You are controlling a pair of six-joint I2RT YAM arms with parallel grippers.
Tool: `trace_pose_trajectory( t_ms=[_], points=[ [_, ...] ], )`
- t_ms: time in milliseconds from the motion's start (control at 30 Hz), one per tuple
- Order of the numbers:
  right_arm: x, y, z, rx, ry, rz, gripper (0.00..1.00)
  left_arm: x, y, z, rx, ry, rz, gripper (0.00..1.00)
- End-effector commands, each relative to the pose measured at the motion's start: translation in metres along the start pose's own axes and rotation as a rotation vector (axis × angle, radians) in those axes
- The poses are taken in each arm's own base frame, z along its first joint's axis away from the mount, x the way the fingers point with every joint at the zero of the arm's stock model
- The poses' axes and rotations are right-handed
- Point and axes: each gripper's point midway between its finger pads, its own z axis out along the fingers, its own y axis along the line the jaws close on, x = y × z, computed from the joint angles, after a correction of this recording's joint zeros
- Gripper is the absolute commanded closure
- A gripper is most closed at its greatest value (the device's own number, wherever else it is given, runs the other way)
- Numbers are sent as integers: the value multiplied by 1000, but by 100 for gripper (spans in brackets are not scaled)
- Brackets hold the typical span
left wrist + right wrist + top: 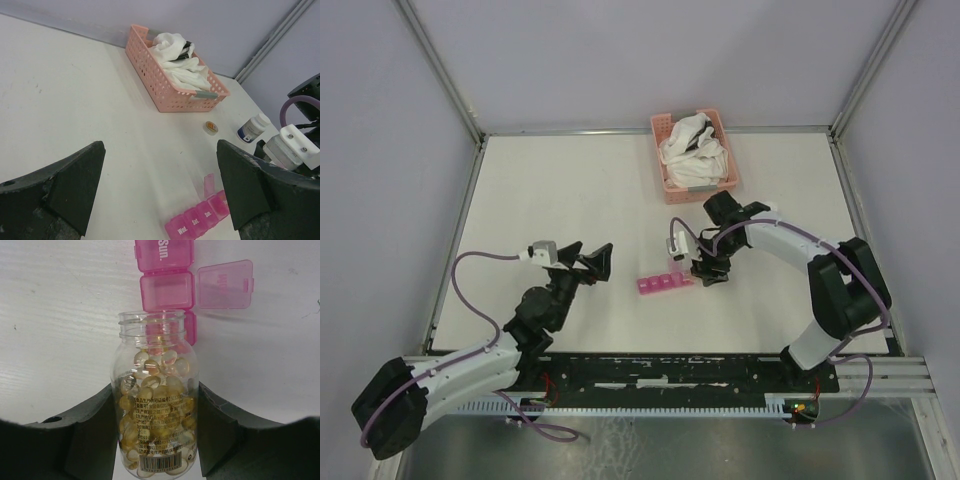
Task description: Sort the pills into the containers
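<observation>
Right gripper: my right gripper (155, 415) was closed partway on the clear jar (156, 355), one finger on each side of its lower body, so the neck stayed free.
Pills: the pills (150, 390) sat as an amber heap inside the jar; I saw none in the pill box (165, 287).
Why held so: the jar had no cap and its mouth pointed to 12 o'clock in my wrist view, just short of the open compartment (166, 290). I judged this a pose for tipping pills in.
Lid: that compartment's lid (224, 285) lay flipped out to 3 o'clock, clear of the mouth.
In the way: the closed "Sun." cell at 12 o'clock adjoined the open one, so stray pills could land on it.
Left gripper: my left gripper (160, 190) was spread wide and held nothing, at 9 o'clock of the box, apart from it.
Around: a pink basket (165, 85) of white cloth (180, 60) stood far at 12 o'clock. A white-capped bottle (252, 127) and a small round cap (211, 127) stood between basket and box.
</observation>
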Motion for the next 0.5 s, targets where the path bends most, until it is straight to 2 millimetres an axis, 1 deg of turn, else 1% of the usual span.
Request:
trace_pose_trajectory(
  t_ms=[0,100,233,467],
  points=[
    [-7,-18,-5,53,20,-23,99,-9,-5,4,10,-44,-89,1],
    [-7,-18,-5,54,41,-29,99,-3,-4,7,3,-26,-89,1],
    [-4,-19,-1,54,77,-36,99,-3,-3,9,-1,-25,-94,1],
    [-1,-19,0,52,113,-23,99,-4,6,1,-1,-49,-136,1]
  ],
)
